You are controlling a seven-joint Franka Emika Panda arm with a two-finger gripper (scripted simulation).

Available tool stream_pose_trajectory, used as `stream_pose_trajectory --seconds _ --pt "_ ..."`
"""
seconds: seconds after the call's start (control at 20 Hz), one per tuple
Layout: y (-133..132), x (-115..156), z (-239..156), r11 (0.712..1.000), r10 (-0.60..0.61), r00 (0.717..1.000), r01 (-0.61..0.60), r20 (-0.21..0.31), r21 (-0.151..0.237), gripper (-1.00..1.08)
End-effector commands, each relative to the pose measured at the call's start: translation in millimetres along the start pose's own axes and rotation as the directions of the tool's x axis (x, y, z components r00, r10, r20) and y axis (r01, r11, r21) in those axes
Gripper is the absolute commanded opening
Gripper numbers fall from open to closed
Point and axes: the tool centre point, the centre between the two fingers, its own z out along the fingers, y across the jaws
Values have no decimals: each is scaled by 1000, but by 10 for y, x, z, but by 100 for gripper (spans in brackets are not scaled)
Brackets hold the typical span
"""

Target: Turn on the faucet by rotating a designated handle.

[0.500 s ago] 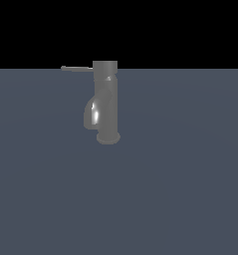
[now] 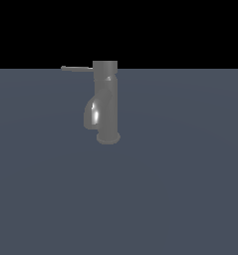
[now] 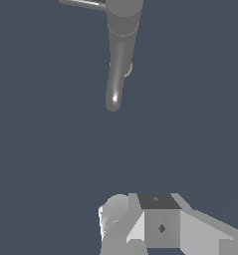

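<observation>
The faucet point(image 2: 106, 102) is a dull grey upright cylinder on a flared round base, with a short shiny spout point(image 2: 93, 113) curving toward the exterior view's left. Its handle point(image 2: 76, 68), a thin straight rod, sticks out sideways from the cap toward the exterior view's left. In the wrist view I look down on the faucet point(image 3: 121, 35), its spout point(image 3: 114, 92) and part of the handle point(image 3: 83, 4). My gripper point(image 3: 140, 219) shows only as grey and white blocks at that picture's edge, well apart from the faucet. Its fingers are not distinguishable. It does not appear in the exterior view.
The faucet stands on a flat dark blue-grey surface point(image 2: 180, 189) that fills both views. A black background lies beyond its far edge in the exterior view.
</observation>
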Motion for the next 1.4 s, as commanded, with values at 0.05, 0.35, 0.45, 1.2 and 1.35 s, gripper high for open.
stream_pose_trajectory --seconds 0.05,0.35,0.45,1.2,1.35 --pt "-43 -15 0 1000 -17 1000 17 0 2 -100" --pt "-36 29 -4 1000 4 1000 -4 0 5 -100" --pt "-43 66 -8 1000 18 1000 -18 1 8 -100" --pt "-129 704 -1 963 265 964 -265 20 44 -100" --pt "-157 883 23 942 331 943 -332 28 50 -100"
